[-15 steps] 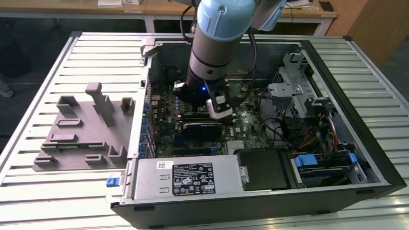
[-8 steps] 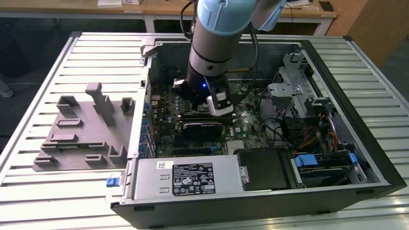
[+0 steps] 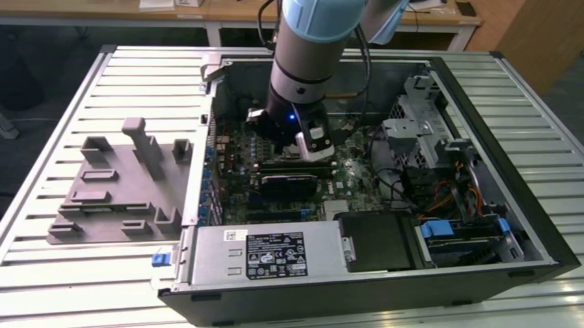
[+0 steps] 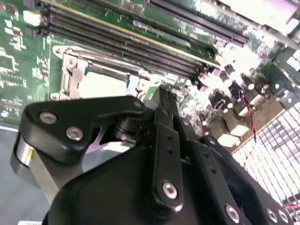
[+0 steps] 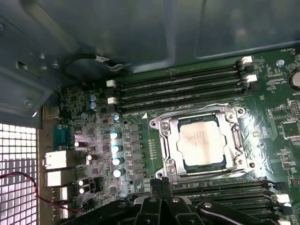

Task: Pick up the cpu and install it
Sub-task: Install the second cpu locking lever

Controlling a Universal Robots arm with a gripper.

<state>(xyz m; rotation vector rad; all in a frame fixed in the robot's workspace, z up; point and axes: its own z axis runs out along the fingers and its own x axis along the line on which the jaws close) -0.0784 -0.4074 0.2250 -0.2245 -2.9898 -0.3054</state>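
Already the cpu [image 5: 202, 142] sits in its socket frame [image 5: 164, 140] — install looks done; my gripper [image 3: 313, 152] hovers above, shut on nothing. Retreat needs a straight lift.

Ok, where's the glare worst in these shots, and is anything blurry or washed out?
In the second wrist view, glare whitens the capacitors and the vent grille, and the hand's body up close looks soft. In the first wrist view the cpu in its socket frame is evenly lit, while the grille blows out. The exterior view is even, with the case interior dim.
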